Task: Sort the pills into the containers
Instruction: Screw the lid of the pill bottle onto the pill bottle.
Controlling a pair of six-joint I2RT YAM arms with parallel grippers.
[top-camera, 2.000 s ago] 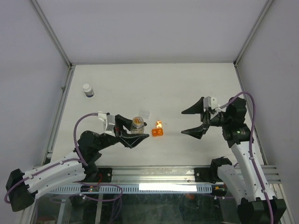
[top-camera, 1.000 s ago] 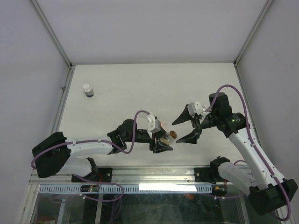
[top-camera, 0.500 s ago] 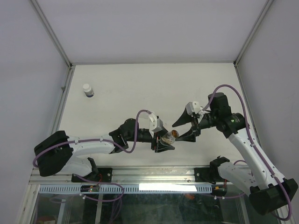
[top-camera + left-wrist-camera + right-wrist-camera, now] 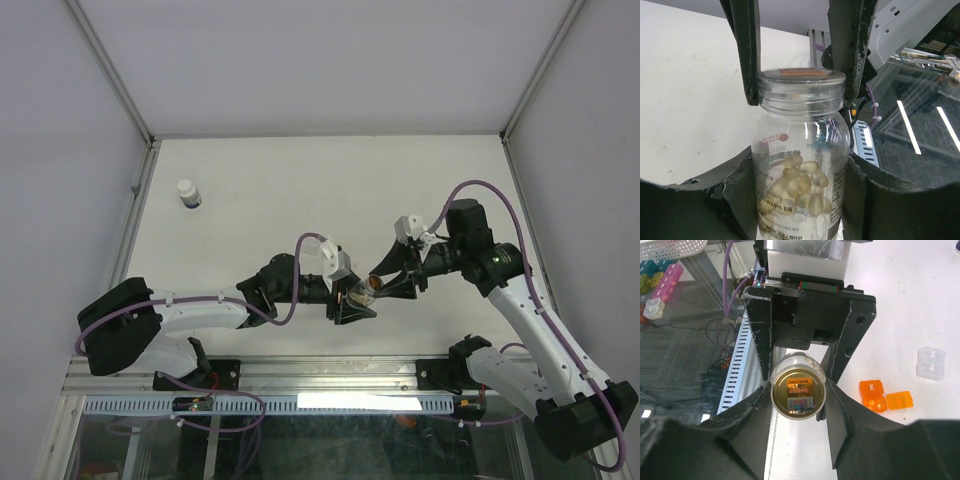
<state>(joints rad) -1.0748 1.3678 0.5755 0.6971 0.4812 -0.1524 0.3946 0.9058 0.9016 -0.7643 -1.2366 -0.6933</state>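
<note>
Evidently the left gripper is clamping the clear bottle around its body, with the pills lying inside between its fingers. The right gripper, facing it, is pinching the cap, likely for unscrewing.
</note>
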